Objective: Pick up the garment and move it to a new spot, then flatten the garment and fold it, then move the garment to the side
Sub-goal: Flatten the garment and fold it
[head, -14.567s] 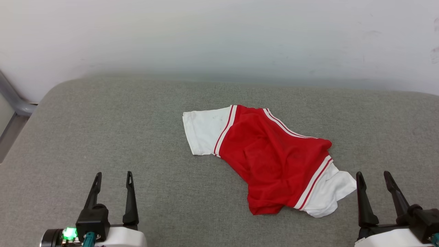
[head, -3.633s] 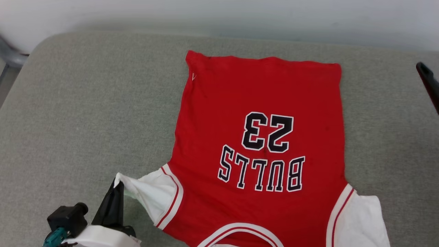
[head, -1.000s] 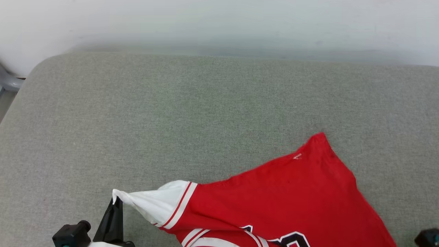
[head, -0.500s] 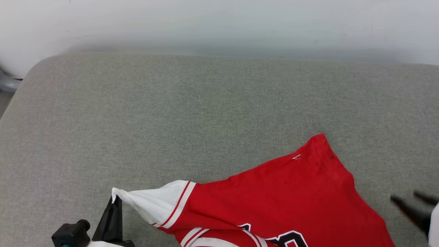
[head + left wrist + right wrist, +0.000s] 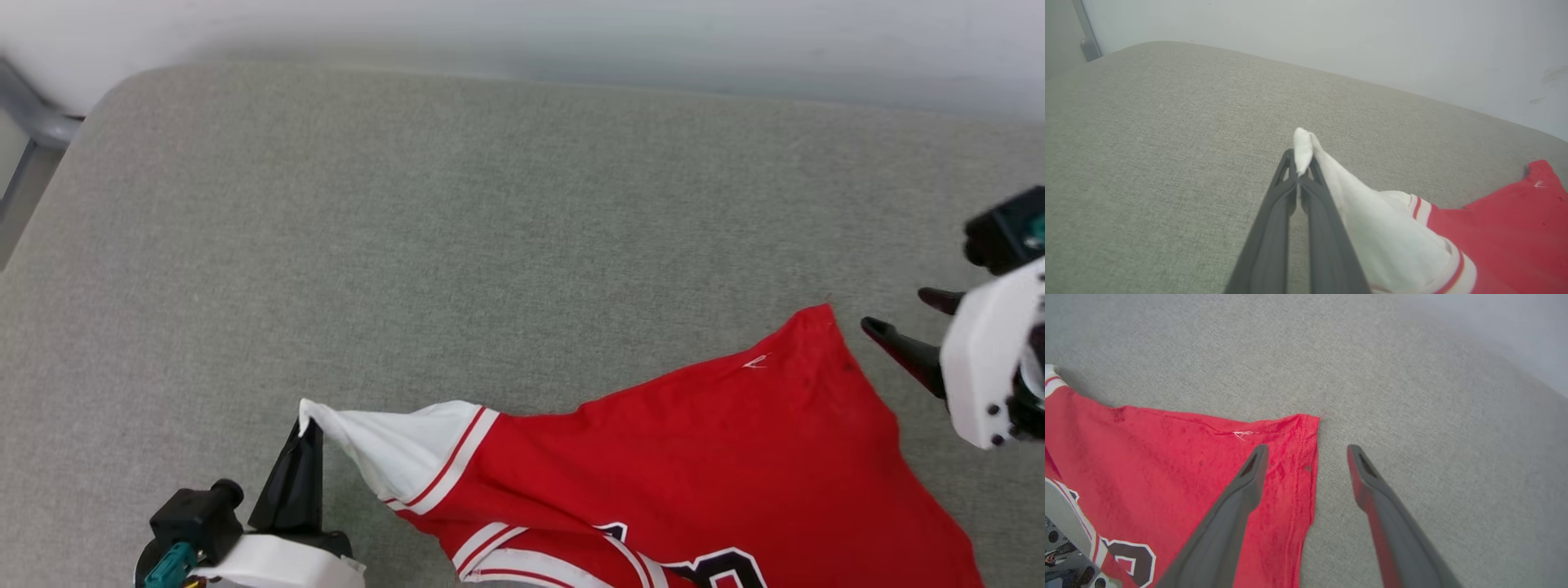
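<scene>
A big grey cushion [image 5: 408, 204] with a rounded corner lay in front of a pale wall [image 5: 571, 28]. A grey metal bar [image 5: 37, 122] stood just beside the cushion's far left corner. In the left wrist view the wall had a few faint marks [image 5: 1553, 74].

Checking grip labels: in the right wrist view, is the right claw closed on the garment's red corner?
No: the right claw stands wide open, straddling the edge of the garment over the grey cushion.
</scene>
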